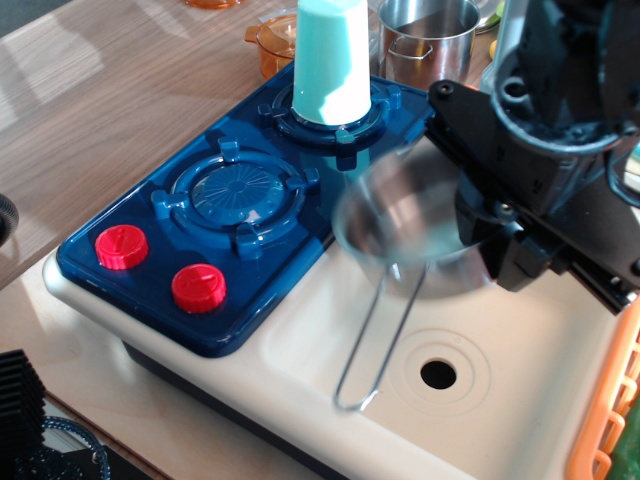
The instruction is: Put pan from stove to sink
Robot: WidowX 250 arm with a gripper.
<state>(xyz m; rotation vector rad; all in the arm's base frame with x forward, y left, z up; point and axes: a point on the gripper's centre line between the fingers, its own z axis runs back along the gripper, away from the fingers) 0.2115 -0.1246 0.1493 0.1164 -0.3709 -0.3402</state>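
The shiny steel pan (405, 225) hangs blurred in the air over the cream-white sink (330, 340), its wire-loop handle (375, 345) pointing toward the front. My black gripper (490, 235) is opening at the pan's right rim and hides that side of it. The dark blue stove (150, 225) with two red knobs (198, 287) lies to the left. Its front burner (238, 190) is bare. The sink's black drain hole (438, 374) is below and right of the pan.
A light blue cup (332, 60) stands on the stove's back burner. A taller steel pot (428, 38) and a small orange container (272, 42) stand behind. An orange basket (610, 430) borders the sink on the right. Wooden tabletop lies to the left.
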